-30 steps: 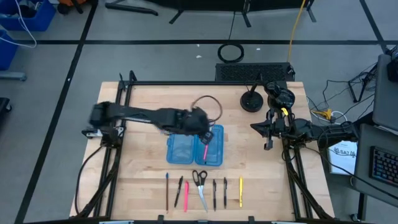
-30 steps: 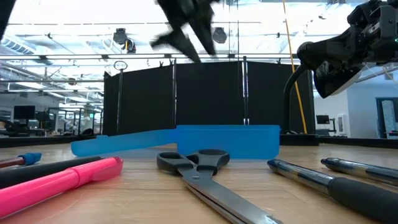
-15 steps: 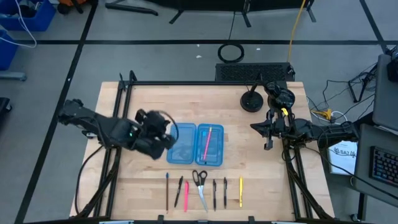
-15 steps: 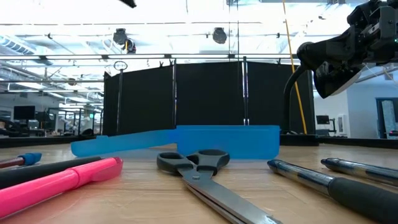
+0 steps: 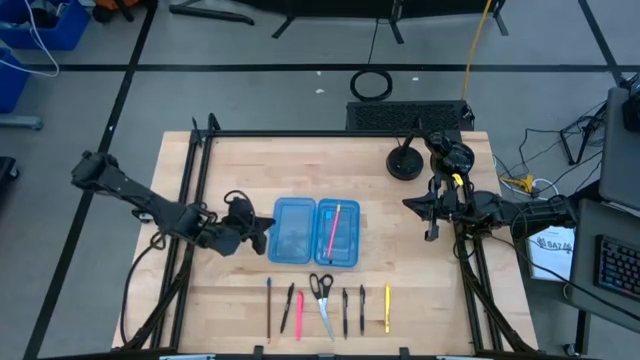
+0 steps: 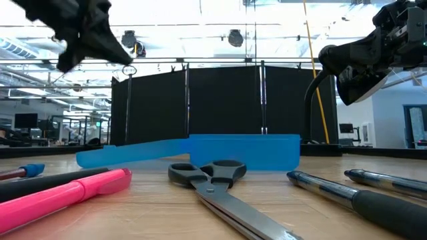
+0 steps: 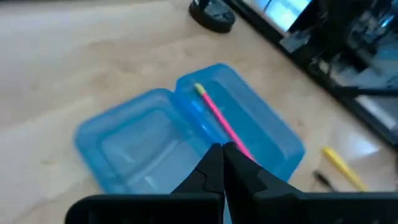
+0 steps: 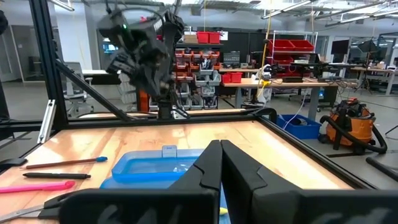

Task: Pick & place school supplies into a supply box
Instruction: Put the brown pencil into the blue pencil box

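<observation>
The supply box [image 5: 313, 232], a translucent blue hinged case, lies open on the table with a pink pen [image 5: 333, 228] in its right half [image 7: 249, 127]. The other school supplies lie in a row near the front edge: pencils and pens [image 5: 287, 308], a pink marker [image 6: 67, 193], scissors [image 5: 322, 295] and a yellow pen [image 5: 387, 308]. My left gripper [image 5: 266, 233] hangs shut just left of the box, above the table [image 7: 222, 150]. My right gripper [image 5: 410, 203] waits shut at the table's right side [image 8: 219, 149].
A round black stand [image 5: 405, 163] sits at the back right of the table. A coiled cable [image 5: 335, 170] lies on the floor beyond the table's back edge. Black frame rails [image 5: 195, 180] run along the table's sides. Bare wood lies between the box and the row of supplies.
My left gripper has drawn back from above the box's right half toward the table's left edge and now hangs just left of the box. The pink pen, which stood at the gripper a second ago, lies flat in the right half.
</observation>
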Available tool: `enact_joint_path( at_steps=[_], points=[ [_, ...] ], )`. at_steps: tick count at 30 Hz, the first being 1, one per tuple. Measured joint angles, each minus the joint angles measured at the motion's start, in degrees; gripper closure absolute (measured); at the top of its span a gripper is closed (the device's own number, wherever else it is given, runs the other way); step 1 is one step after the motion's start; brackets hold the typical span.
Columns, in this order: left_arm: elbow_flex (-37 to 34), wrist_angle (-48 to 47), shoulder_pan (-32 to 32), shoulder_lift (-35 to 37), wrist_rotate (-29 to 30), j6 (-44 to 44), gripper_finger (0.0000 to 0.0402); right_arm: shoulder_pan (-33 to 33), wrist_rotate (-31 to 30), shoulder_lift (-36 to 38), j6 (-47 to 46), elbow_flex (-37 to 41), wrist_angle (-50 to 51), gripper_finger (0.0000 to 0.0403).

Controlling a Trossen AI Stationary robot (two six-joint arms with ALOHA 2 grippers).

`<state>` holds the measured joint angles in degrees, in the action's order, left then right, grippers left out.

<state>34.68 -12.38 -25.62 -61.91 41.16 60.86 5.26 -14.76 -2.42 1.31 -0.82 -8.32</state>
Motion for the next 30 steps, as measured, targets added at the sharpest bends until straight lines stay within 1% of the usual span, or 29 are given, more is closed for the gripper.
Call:
enact_joint_path(
  at_steps=[2, 6, 9, 12, 14, 17, 20, 23, 27, 30],
  points=[
    [-2.8, 1.0, -0.4, -0.5, 0.0, 2.3, 0.0399, 0.0, 0.0, 0.0, 0.0, 0.0, 0.0, 0.0403],
    [-5.0, -0.1, -1.4, -3.8, -0.2, 10.9, 0.0400, 0.0, 0.0, 0.0, 0.0, 0.0, 0.0, 0.0403],
    [-4.4, -0.4, -3.7, -7.1, -0.5, 17.2, 0.0400, 0.0, 0.0, -0.1, 0.0, 0.0, 0.0, 0.0403],
    [-1.5, -4.3, -6.6, -11.6, -0.9, 25.7, 0.0400, 0.0, -0.1, -0.1, 0.0, 0.0, 0.7, 0.0403],
    [1.8, -8.6, -8.6, -15.0, -2.2, 31.3, 0.0400, 0.0, -0.1, -0.2, 0.0, 0.0, 1.1, 0.0403],
    [8.5, -19.8, -11.2, -19.6, -4.8, 40.7, 0.0401, 0.0, -0.1, -0.2, 0.0, 0.0, 1.4, 0.0403],
    [16.3, -32.5, -13.6, -24.4, -9.2, 50.0, 0.0401, 0.0, -0.1, -0.2, 0.0, 0.0, 1.8, 0.0403],
    [23.8, -42.4, -15.4, -28.7, -15.1, 57.5, 0.0401, 0.0, -0.1, -0.2, 0.0, 0.0, 1.8, 0.0403],
    [33.9, -52.6, -16.9, -35.2, -22.4, 65.2, 0.0401, 0.0, -0.1, -0.2, 0.0, 0.0, 1.9, 0.0403],
    [40.8, -58.1, -16.6, -39.6, -27.0, 68.0, 0.0401, 0.0, -0.1, -0.1, 0.0, 0.0, 1.9, 0.0403]
  ],
)
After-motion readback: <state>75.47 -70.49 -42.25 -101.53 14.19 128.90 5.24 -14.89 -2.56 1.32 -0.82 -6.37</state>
